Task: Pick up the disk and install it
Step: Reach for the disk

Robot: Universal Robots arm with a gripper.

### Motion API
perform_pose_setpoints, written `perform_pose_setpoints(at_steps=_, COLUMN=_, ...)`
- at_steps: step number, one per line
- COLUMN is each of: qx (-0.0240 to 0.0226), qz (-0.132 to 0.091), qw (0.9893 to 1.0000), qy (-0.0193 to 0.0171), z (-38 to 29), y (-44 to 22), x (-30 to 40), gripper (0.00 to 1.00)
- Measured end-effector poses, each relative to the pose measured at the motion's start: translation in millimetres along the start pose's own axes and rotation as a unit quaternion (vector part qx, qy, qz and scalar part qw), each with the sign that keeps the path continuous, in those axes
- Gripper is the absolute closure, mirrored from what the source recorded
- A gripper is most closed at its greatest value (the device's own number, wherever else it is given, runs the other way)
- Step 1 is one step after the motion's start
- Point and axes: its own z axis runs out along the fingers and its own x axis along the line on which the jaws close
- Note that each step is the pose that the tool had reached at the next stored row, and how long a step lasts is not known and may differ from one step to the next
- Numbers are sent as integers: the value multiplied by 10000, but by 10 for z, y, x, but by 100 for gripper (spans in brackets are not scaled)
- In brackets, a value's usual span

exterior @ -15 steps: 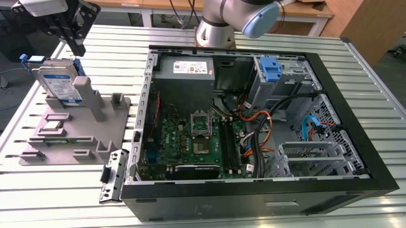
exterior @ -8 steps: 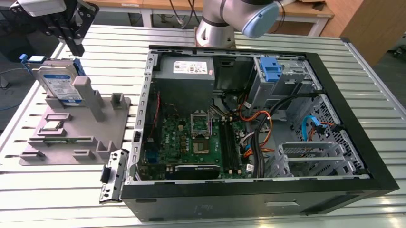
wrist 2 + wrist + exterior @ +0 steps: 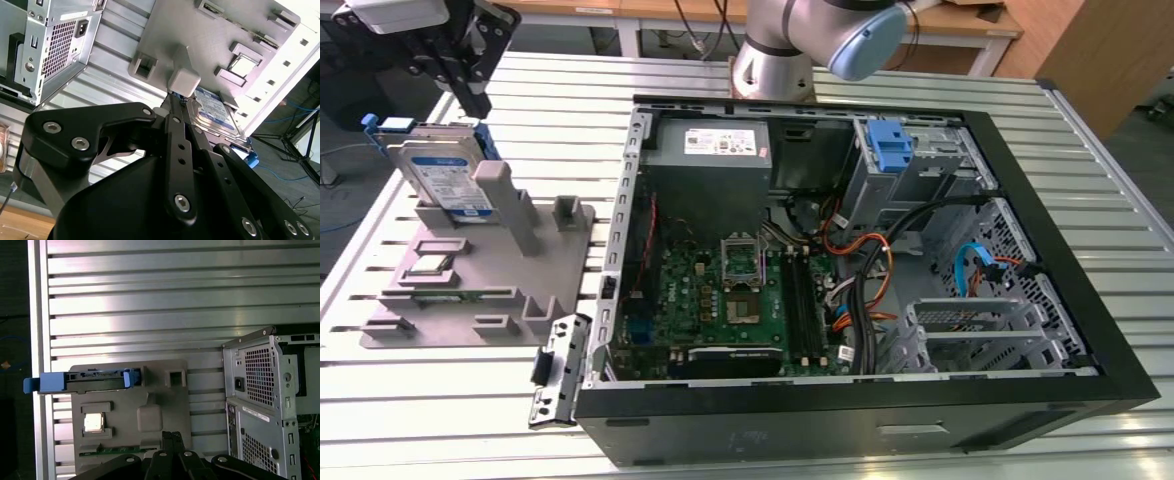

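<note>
**Pincer poised above the disk in its fixture**

In the exterior view the arm [image 3: 781, 50] rises from the far edge of the tabletop [image 3: 854, 455], behind the open computer case [image 3: 854, 260], and reaches across toward the exterior view's left. The pincer [image 3: 476, 100] hangs there pointing downward, above the grey fixture [image 3: 467, 290], which lies on the tabletop apart from the case.

The disk [image 3: 440, 170] stands on edge in a slot at the far end of that fixture, label side showing, with blue rails [image 3: 387, 125] along its edges. The pincer tip is just above the disk's upper edge and a little to the exterior view's right of it, not touching it.

In the first wrist view the pincer [image 3: 172, 436] looks straight down on the fixture [image 3: 130, 410], with the disk [image 3: 95, 380] seen edge-on. Its fingers appear pressed together, with nothing between them.

In the second wrist view the pincer [image 3: 172, 100] sits near the fixture's grey post [image 3: 184, 80], with the disk [image 3: 215, 107] just beyond.
</note>
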Motion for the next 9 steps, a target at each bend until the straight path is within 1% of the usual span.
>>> perform_pose_setpoints(at_steps=9, qx=0, qz=0, qw=10000, qy=0, z=3, y=-1, x=12, gripper=90)
